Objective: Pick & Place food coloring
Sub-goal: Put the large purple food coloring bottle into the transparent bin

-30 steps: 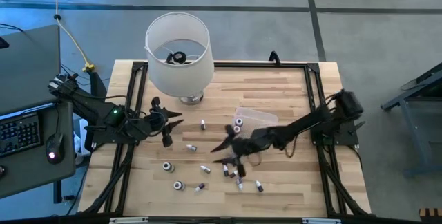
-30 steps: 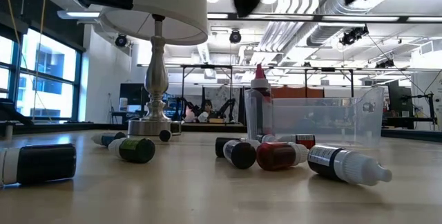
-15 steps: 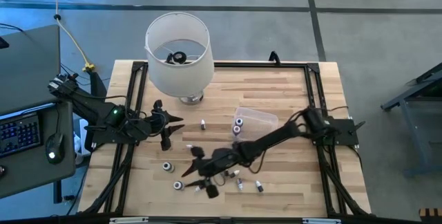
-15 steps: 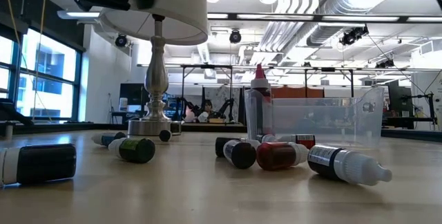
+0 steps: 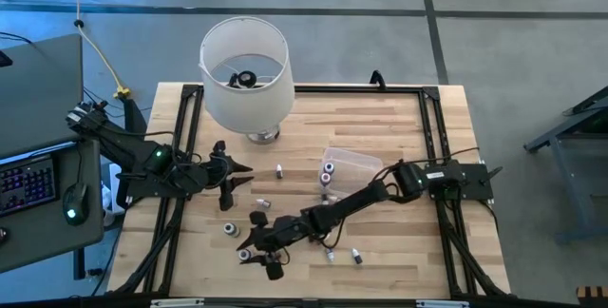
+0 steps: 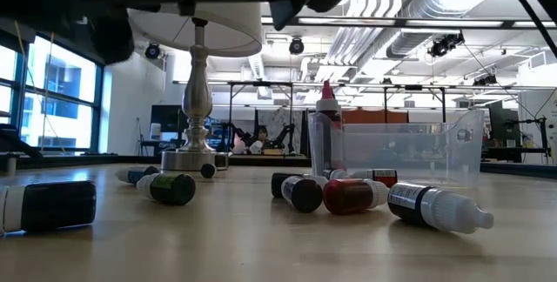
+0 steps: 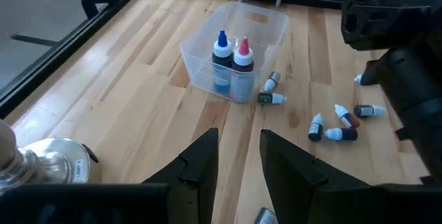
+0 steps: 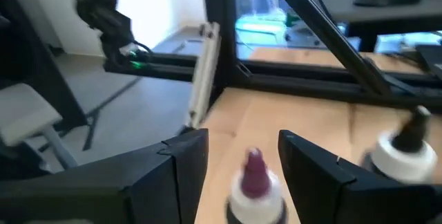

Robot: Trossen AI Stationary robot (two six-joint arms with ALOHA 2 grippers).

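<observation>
Right gripper [image 8: 243,156], fingers spread, has a small upright white bottle with a dark red cap [image 8: 254,182] standing between them, apparently centred; left gripper [image 7: 238,156] idles open.

A grey concrete floor [image 5: 513,51] surrounds the wooden table [image 5: 380,118], crossed by dark seams; beside the table's left edge stands a grey desk [image 5: 38,89] carrying a keyboard [image 5: 27,184] and a mouse [image 5: 71,202]; in the low view the room beyond has tall windows [image 6: 52,90] at left, white ceiling ducts [image 6: 392,3] and strip lights, and distant workstations with dark frames [image 6: 383,99].
</observation>
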